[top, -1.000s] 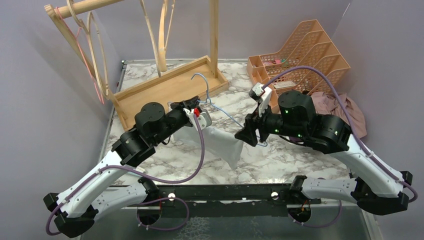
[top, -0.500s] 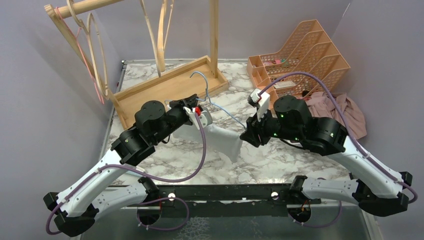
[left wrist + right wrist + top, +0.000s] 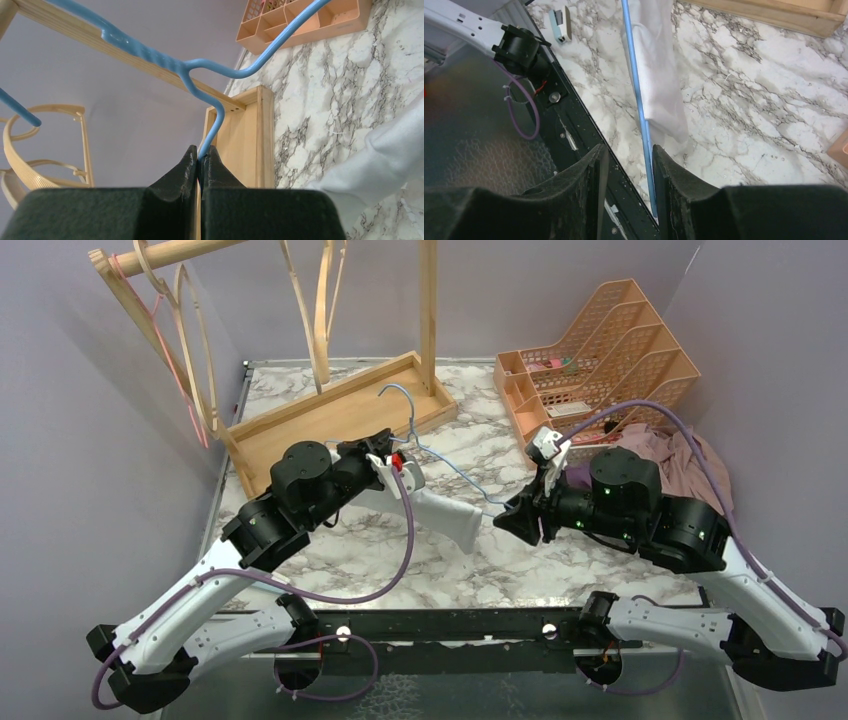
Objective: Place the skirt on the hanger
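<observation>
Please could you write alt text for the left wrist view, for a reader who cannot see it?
The left tool is shut on the thin wire of a blue hanger, which runs up and across the view. Behind lie a marble table, a wooden tray, an orange organizer and, at right, a fold of white skirt.

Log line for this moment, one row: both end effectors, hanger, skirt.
left end effector: shut on hanger | right end effector: open, straddling hanger bar | skirt: white, lying along hanger bar
</observation>
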Tool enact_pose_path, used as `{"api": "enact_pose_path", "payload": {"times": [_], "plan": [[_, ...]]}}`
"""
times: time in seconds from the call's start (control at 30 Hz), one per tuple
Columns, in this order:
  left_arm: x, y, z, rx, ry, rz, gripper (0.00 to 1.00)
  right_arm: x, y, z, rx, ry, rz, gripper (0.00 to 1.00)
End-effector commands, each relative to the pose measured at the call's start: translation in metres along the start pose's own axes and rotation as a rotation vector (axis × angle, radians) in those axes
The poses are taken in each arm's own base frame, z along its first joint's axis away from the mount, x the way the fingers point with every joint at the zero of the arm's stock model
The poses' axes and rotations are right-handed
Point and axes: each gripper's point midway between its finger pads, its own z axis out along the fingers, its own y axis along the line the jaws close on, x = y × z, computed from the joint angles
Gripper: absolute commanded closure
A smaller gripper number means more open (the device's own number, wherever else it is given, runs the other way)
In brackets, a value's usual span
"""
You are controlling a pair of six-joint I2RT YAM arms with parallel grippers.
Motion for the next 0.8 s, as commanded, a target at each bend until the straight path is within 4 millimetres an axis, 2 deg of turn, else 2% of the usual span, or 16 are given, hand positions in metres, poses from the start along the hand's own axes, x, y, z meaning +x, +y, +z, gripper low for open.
{"api": "enact_pose_path", "payload": {"times": [0.0, 0.17, 0.23, 0.3, 0.37, 0.5, 0.53, 0.67, 0.77], "plan": [[-0.022, 0.033, -0.015, -0.101, -0.057, -0.007, 1.00, 0.003, 0.000, 0.004, -0.007, -0.004, -0.019, 0.57], [-0.023, 0.037, -0.021, -0.112, -0.060, 0.005, 1.00, 0.006, -0.002, 0.007, 0.002, 0.003, -0.018, 0.60], [-0.026, 0.038, -0.024, -0.112, -0.076, -0.006, 1.00, 0.008, -0.002, 0.010, 0.005, 0.003, -0.016, 0.66], [-0.027, 0.037, -0.024, -0.110, -0.083, -0.015, 1.00, 0.003, -0.003, 0.011, 0.011, -0.018, -0.014, 0.80], [-0.026, 0.036, -0.025, -0.111, -0.078, -0.023, 1.00, -0.012, -0.004, 0.010, 0.021, -0.077, -0.014, 0.97], [-0.023, 0.037, -0.024, -0.126, -0.067, -0.068, 1.00, -0.047, -0.012, 0.001, 0.077, -0.240, 0.002, 0.99], [-0.024, 0.038, -0.024, -0.136, -0.069, -0.084, 0.98, -0.055, -0.014, -0.003, 0.090, -0.282, 0.006, 0.99], [-0.029, 0.045, -0.026, -0.173, -0.094, -0.147, 0.70, -0.077, -0.016, -0.011, 0.107, -0.397, -0.014, 0.99], [-0.036, 0.053, -0.026, -0.209, -0.124, -0.195, 0.57, -0.089, -0.022, -0.013, 0.141, -0.451, -0.031, 0.99]]}}
